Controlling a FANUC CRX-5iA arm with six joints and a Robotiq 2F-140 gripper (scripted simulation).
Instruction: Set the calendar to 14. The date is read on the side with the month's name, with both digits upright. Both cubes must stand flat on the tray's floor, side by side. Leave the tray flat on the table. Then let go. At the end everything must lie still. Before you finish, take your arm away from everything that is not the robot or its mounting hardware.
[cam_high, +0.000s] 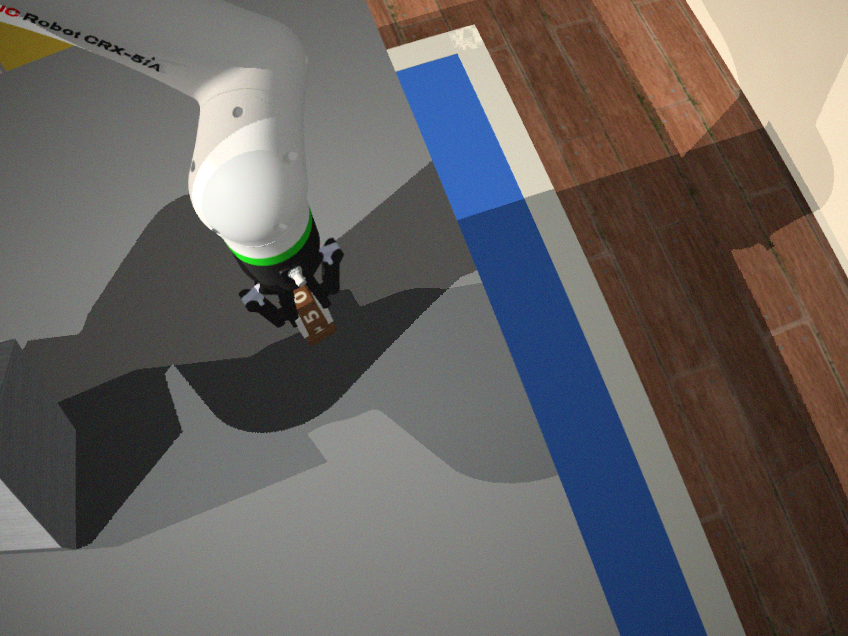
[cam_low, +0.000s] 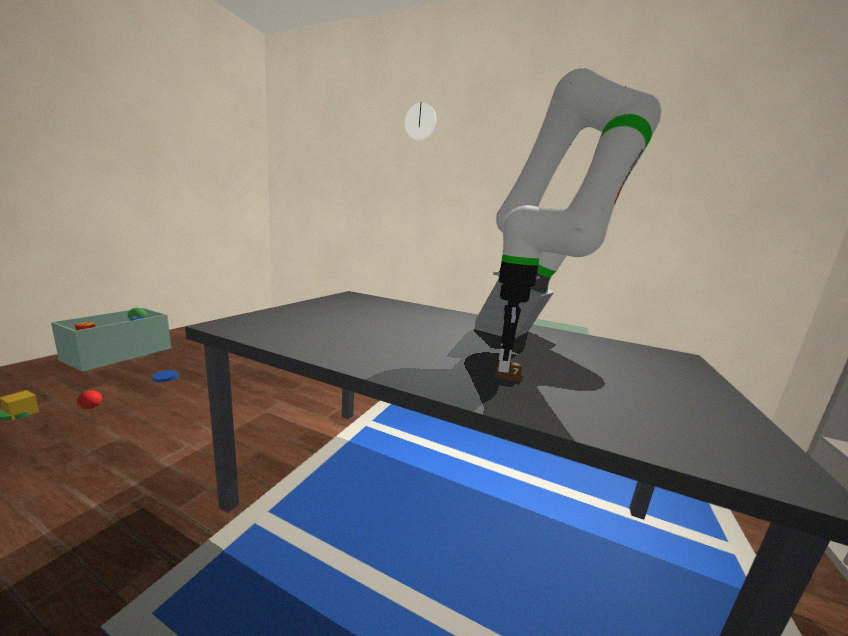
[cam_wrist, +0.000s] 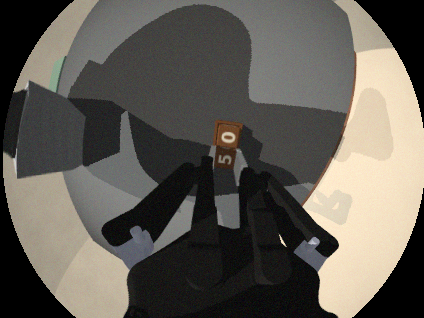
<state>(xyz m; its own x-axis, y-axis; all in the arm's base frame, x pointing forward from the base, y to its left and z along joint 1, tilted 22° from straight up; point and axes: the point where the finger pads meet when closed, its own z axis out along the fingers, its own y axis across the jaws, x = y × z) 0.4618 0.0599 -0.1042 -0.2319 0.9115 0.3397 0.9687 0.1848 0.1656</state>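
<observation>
The brown calendar tray (cam_high: 319, 334) lies on the dark table, in the arm's shadow, and it also shows in the exterior view (cam_low: 510, 373). Two brown cubes stand in it side by side. One shows 0 on top (cam_high: 301, 297) and the other shows 5 on top (cam_high: 312, 316). In the wrist view the 5 cube (cam_wrist: 224, 158) is nearer than the 0 cube (cam_wrist: 228, 137). My gripper (cam_high: 306, 314) points straight down over the tray. Its fingers are closed on the sides of the 5 cube, which still sits in the tray. The side with the month's name is too small to read.
The table's edge runs close by on the right, above a blue and white mat (cam_high: 547, 328) on the wooden floor. A grey block (cam_high: 30, 444) stands at the table's left. A green toy bin (cam_low: 109, 335) and loose toys lie on the floor far away.
</observation>
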